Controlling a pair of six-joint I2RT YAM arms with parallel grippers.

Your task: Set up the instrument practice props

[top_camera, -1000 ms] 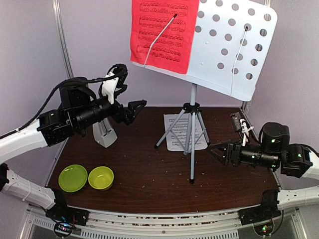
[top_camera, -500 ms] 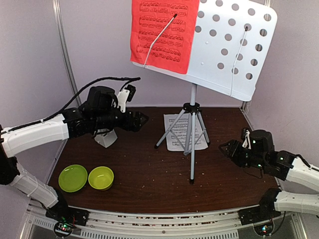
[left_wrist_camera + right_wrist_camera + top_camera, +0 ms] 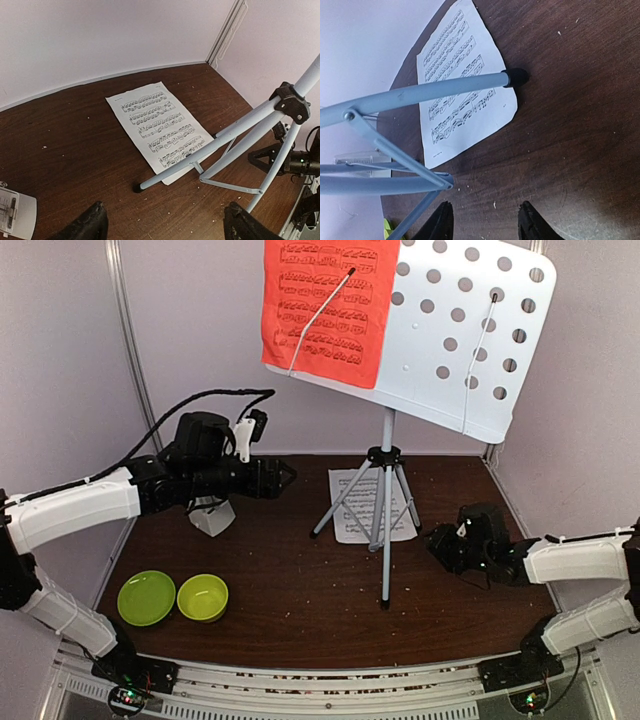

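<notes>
Overhead footage alone takes in the perforated desk of the music stand [image 3: 470,340], high above both arms. The red sheet [image 3: 325,305] sits on the desk's left half under a thin wire arm. Neither wrist camera reaches that high. The left wrist view instead shows the white sheet [image 3: 160,127] lying flat on the table [image 3: 70,145] ahead of the left gripper [image 3: 165,222]. A black-capped tripod leg crosses the sheet's near corner, and the metronome [image 3: 15,212] is just off to the gripper's left. The right wrist view shows the same sheet from the other side, ahead of the right gripper [image 3: 485,220], with another leg tip planted just past the paper's edge.

The left fingers stand wide apart around nothing. The right fingers are closer together but parted, and also empty.

Compared with a second ago, the left arm has sunk and its gripper hangs lower. The right arm has turned so its white forearm now shows, and its jaws have narrowed. The stand, sheets, metronome and two green bowls [image 3: 147,597] have not moved.

The stand's tubing is smooth and pale grey, and the desk is a flat white plate with round holes. The table is dark wood grain speckled with crumbs. The metronome is a small whitish pyramid.
</notes>
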